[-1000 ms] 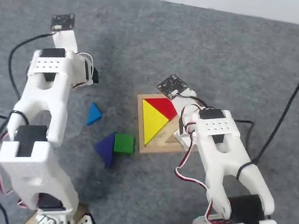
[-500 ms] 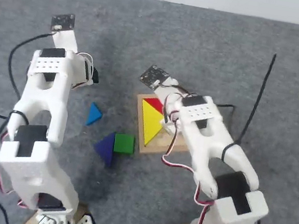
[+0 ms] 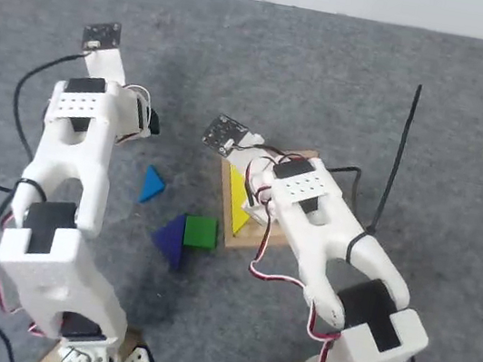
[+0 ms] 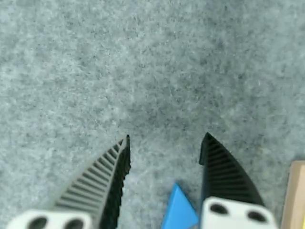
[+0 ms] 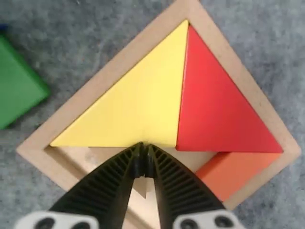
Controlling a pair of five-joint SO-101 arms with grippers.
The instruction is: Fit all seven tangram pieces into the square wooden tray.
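RIGHT claw (image 5: 143,164) clenched, empty, tips at yellow triangle's (image 5: 138,109) short edge | wooden tray (image 5: 234,71) holds yellow, red triangle (image 5: 214,119), orange piece (image 5: 233,169) | green square (image 3: 200,231), dark blue piece (image 3: 170,239), blue triangle (image 4: 180,210) loose on surface, tray's 9 o'clock | LEFT claw (image 4: 167,137) released near blue triangle | RISK: clenched tips snag yellow, unseating the 3 pieces, skidding the tray.

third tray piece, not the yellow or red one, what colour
The piece is orange, clearest in the right wrist view.

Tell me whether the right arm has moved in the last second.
Yes. In the high view the right arm swung across the wooden tray, toward the green block.
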